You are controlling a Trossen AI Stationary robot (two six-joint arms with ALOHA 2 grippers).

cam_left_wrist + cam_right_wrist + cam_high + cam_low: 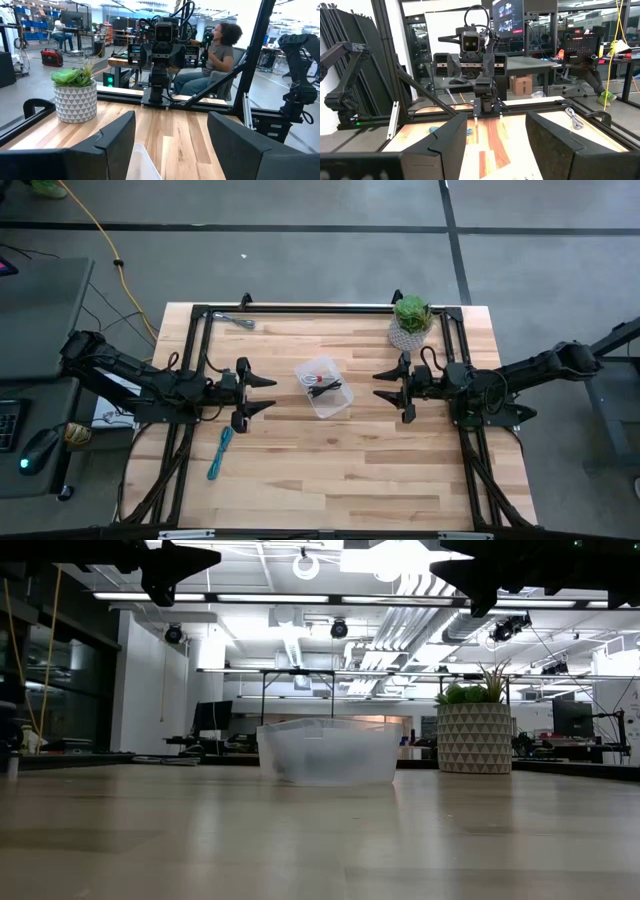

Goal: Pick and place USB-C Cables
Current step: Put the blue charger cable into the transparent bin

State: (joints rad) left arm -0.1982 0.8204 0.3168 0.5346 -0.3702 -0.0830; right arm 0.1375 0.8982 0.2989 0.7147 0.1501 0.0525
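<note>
Left end effector (262,394): raised, level, fingers apart, facing tub (324,386). Right end effector (388,390): mirrored, fingers apart. Black and white cables (325,385): in tub. Teal cable (221,451), grey cable (236,320): on bench (350,470).

- The table (400,470) is pale wood planks, edged by a black frame.
- The clear tub (323,387) sits near the table's middle and is the landmark here.
- A teal cable (220,453) lies on the wood, well apart from the tub, toward the near left corner.
- A grey cable (241,321) lies well apart from the tub, by the far left edge.
- A potted plant (411,320) stands near the tub, toward the far right corner.
</note>
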